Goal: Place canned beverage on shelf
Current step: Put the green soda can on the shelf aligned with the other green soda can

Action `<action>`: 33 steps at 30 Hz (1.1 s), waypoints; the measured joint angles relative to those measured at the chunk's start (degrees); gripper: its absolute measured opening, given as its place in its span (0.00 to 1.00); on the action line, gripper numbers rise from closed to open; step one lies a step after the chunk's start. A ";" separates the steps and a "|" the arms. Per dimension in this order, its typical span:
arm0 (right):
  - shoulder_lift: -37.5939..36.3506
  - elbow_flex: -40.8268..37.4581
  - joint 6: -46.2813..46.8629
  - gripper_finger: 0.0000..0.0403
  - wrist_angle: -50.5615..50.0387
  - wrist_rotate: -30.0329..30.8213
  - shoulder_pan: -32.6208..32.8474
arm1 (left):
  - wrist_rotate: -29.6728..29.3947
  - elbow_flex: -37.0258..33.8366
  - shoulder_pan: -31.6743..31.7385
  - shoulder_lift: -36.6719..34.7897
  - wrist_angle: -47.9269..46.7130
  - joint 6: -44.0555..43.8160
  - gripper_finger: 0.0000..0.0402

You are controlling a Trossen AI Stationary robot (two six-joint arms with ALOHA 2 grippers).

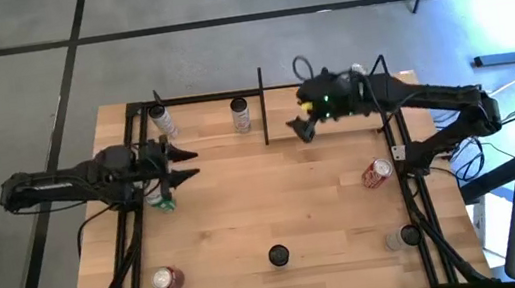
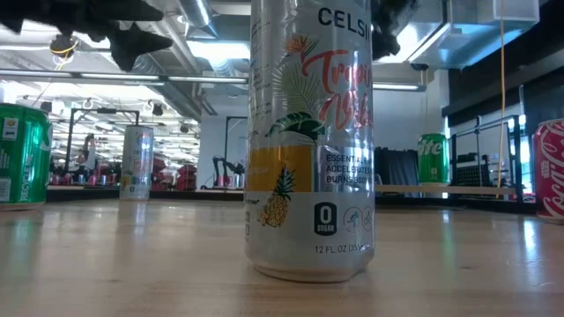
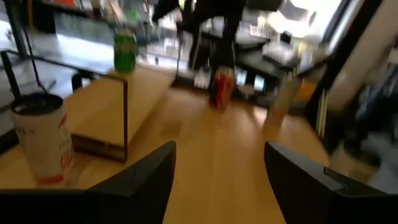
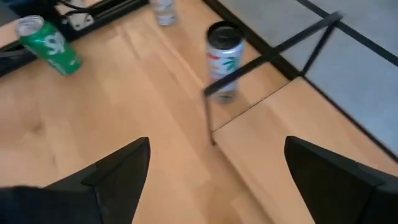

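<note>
One green drinks can (image 3: 124, 48) looks to be upright on the far end of the small light-wood shelf with thin black posts and rails (image 4: 298, 137), at the back right of the wooden surface (image 1: 276, 202). So one placement looks done. From above the right arm hides that can, so I can't confirm exactly where it stands

Rest of the shelf board bare, room for more. Right tool (image 1: 298, 130) hovers over the shelf's front edge, fingers wide apart, nothing held

Silver palm-print can (image 4: 224, 56) upright on the surface just outside the shelf's corner post, not on the shelf. White can with red print (image 1: 164, 122) upright at the back left, also off the shelf

Left tool (image 1: 190, 166) at the left side, fingers apart, empty. A second green can (image 1: 163, 201) stands upright just beside it, likely next pick

Further out: red can upright near the right edge, another red can (image 1: 165, 278) front left, tall white pineapple-print can (image 1: 279, 255) front centre, upright

In the way: the shelf's posts and rail, with the silver can tight against the corner. The right arm also sits over the shelf, blocking any approach from the left
</note>
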 joint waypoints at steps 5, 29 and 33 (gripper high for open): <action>1.01 0.00 4.75 0.89 -0.61 3.02 5.31 | 0.84 10.99 0.02 7.48 -17.75 1.33 0.62; 2.89 0.00 -1.86 0.89 -2.42 2.45 16.42 | -2.73 30.28 0.02 18.99 -61.21 -31.89 0.61; 2.89 0.00 -3.49 0.89 -2.53 2.42 16.65 | -3.88 30.28 0.02 19.01 -61.26 -33.45 0.61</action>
